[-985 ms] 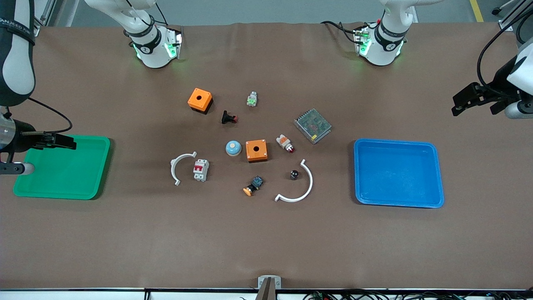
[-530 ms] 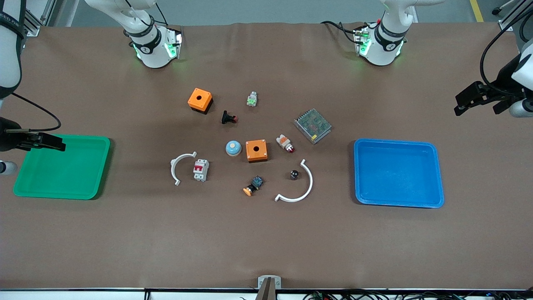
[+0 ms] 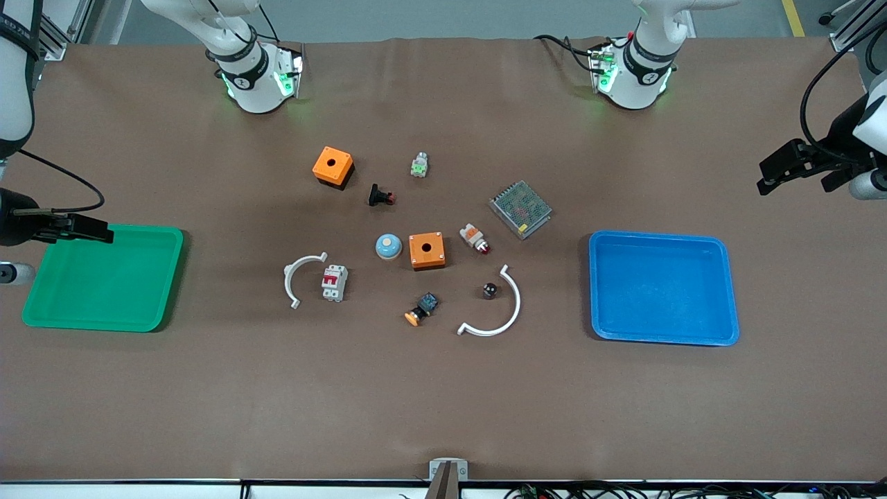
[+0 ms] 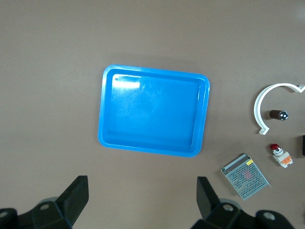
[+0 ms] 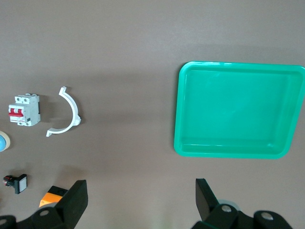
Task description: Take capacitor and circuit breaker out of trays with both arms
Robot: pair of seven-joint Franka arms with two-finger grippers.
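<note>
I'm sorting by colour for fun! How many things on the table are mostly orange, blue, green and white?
Orange: 2, the boxes
Blue: 2, the tray and the dome
Green: 1, the tray
White: 5, the two curved clips, the breaker and two small pieces
Total: 10

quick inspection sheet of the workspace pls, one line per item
surface: brown table, no spills seen
job's things: capacitor inside a white arc clip; breaker beside another white arc clip; both on the table, untouched
clutter: two orange boxes, mesh-topped unit, assorted push buttons; green tray and blue tray hold nothing
grippers: left claw open, over the table by the blue tray; right claw open, by the green tray
cables: along the table edge nearest the front camera, and at the arm bases
surroundings: grey floor
</note>
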